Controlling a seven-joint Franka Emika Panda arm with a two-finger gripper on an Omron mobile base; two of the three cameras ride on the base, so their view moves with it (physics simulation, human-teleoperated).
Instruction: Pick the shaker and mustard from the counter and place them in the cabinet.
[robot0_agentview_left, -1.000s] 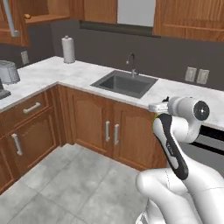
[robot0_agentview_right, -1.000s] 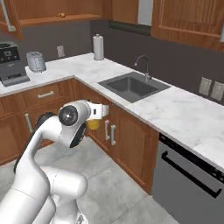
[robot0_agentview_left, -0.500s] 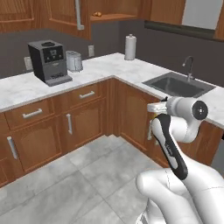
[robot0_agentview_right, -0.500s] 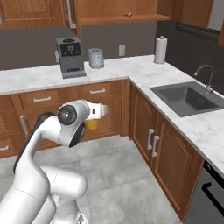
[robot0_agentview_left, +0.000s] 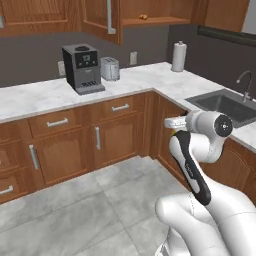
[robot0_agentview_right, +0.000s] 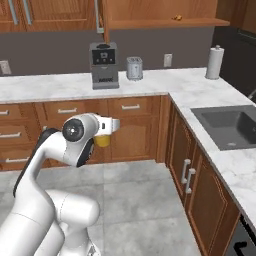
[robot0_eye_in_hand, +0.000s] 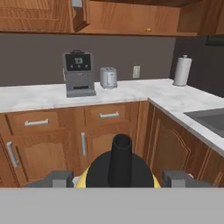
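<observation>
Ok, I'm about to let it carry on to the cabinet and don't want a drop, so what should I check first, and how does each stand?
1. Mustard between the gripper fingers: ok, nozzle pointing up.
2. Grip secure: cannot tell, contact with the fingers is hidden.
3. Cabinet door open: ok, shelf exposed.
4. Shelf free for the bottle: ok, apart from a small orange thing lying on it.
5. Shaker located: cannot tell.
6. Coffee machine and toaster stand below the shelf: ok, keep above them.

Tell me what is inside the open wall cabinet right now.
The cabinet holds one small orange-brown item on its wooden shelf, too small to identify. The shelf's left end is hidden behind the open door.
</observation>
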